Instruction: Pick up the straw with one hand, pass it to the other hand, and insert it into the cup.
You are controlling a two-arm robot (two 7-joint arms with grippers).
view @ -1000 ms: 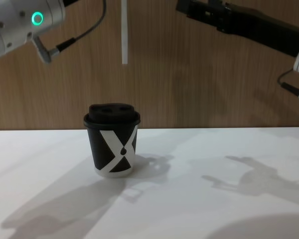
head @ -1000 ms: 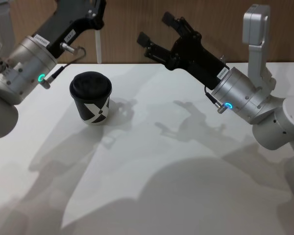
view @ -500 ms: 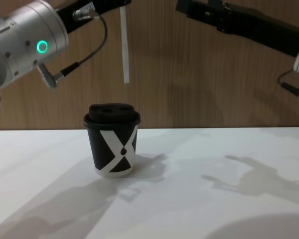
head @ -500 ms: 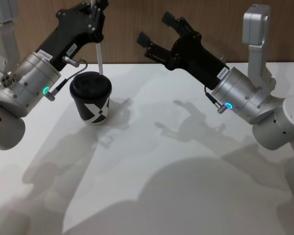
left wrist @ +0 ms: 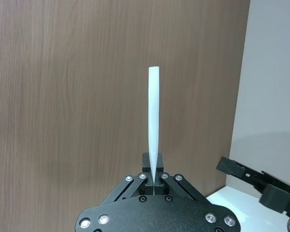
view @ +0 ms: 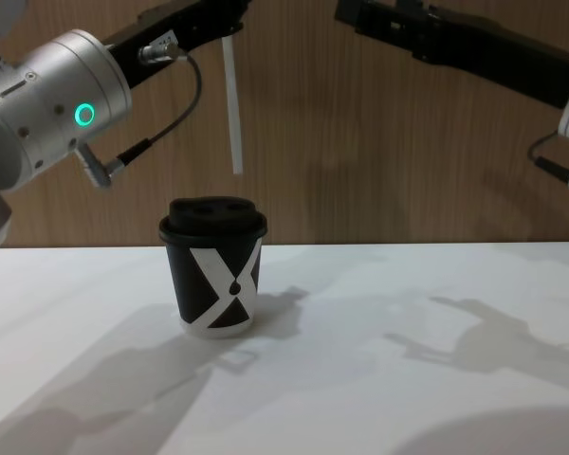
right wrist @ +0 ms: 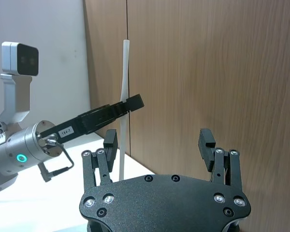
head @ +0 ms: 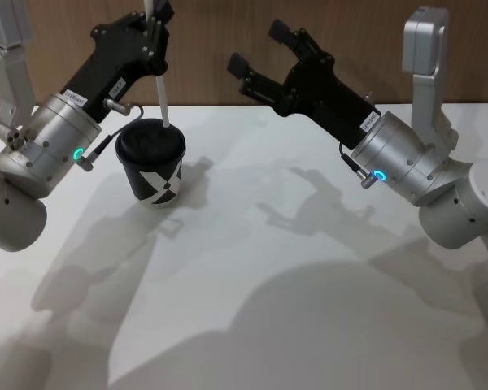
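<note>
**Clerk:** Head view, first entry?
**Checker:** Left gripper (head: 156, 15), raised at the far left of the table (head: 268, 268), fingers clamped on the straw (head: 160, 81). The straw is near upright with a slight tilt, its lower end lined up with the far rim of the cup (head: 152, 166).
**Clerk:** The cup?
**Checker:** Black paper cup, white X band, black domed lid. Upright on the white table, left of centre.
**Clerk:** Second entry?
**Checker:** Right gripper (head: 260, 50), raised over the table's far middle, fingers spread wide with nothing between them. Well apart from the straw.
**Clerk:** Left wrist view?
**Checker:** Left gripper (left wrist: 153, 169) pinched tight on the straw (left wrist: 153, 116), which runs straight out past the fingertips against the wood-panel wall (left wrist: 63, 96). The right gripper shows farther off.
**Clerk:** Right wrist view?
**Checker:** Right gripper (right wrist: 159, 145), fingers parted, empty. Beyond it the left gripper (right wrist: 129, 103) clasps the straw (right wrist: 125, 67), with straw showing on both sides of the grip. A green ring light (right wrist: 21, 158) glows on its silver wrist.
**Clerk:** Chest view?
**Checker:** The straw (view: 232, 104) hangs from the left gripper (view: 229, 21). Its lower end is above the lid of the cup (view: 213, 280), with a gap between them, not touching. The right gripper (view: 356, 14) is high at upper right.
</note>
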